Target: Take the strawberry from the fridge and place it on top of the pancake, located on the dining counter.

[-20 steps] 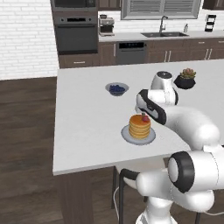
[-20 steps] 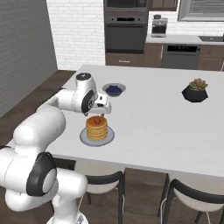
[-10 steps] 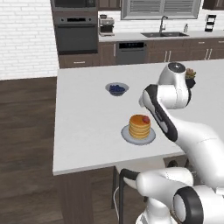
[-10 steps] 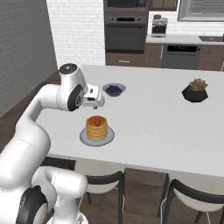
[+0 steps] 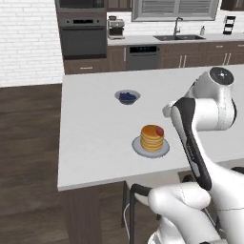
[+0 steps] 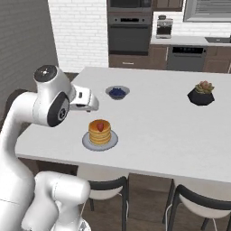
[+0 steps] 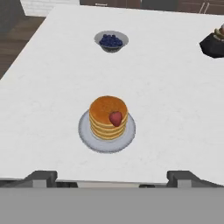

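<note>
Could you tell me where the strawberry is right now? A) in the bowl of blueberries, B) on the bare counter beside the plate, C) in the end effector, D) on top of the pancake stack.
D: the strawberry sits on the top edge of the pancake stack, while the end effector is open and well clear of it.

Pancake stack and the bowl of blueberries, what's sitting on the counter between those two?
Nothing: in the hand view only bare white dining counter separates the pancake from the blueberry bowl.
</note>
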